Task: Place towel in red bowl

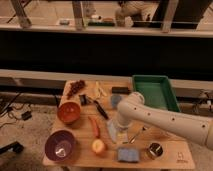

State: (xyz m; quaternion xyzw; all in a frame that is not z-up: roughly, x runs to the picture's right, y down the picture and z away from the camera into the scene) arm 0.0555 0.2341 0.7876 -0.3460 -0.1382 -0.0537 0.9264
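Camera view puts the towel (111,132) flat on the desk (172,150), just right of the carrot (94,127), with the gripper (121,131) over its right edge. I judge this to be the pick-up step, the cloth not yet lifted. Next I need a firm pinch on the thin cloth, then a carry left over the carrot to the red bowl (69,112), well apart. The arm (150,114) covers the gripper's tip, so I cannot tell whether it is spread, closed, or touching the cloth.

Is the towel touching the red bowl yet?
Apart. The camera view shows the towel on the table with the carrot lying between it and the red bowl; the gripper sits over the towel's right edge.
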